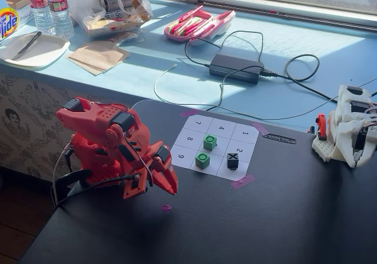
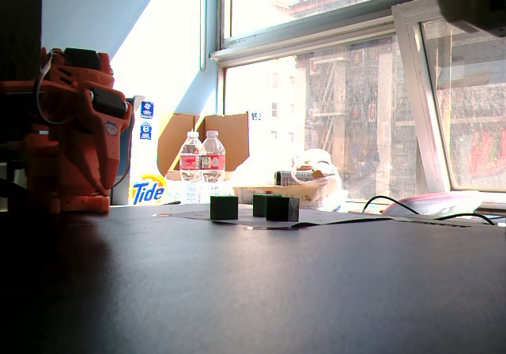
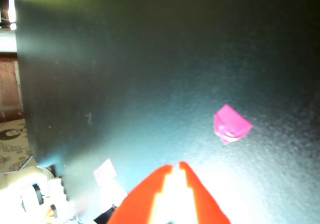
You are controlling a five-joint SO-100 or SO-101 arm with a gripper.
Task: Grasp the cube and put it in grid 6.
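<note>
Two bright-green cubes stand on the numbered paper sheet (image 1: 194, 125). The far cube (image 1: 210, 141) is in the centre cell. The near cube (image 1: 202, 160) covers the digit of the cell right of 9, which is grid 6 (image 1: 196, 168). A black cube marked X (image 1: 232, 161) stands below cell 2. In the low fixed view the cubes (image 2: 224, 207) are dark blocks. My red gripper (image 1: 172, 188) rests shut and empty left of the sheet, well short of the cubes. The wrist view shows its tips (image 3: 176, 165) meeting over bare black table.
A scrap of pink tape (image 1: 166, 207) (image 3: 231, 124) lies just ahead of the gripper. A white device (image 1: 350, 125) sits at the table's right edge. Cables and a power brick (image 1: 235, 68) lie on the blue counter behind. My folded arm (image 2: 71, 133) stands at the left.
</note>
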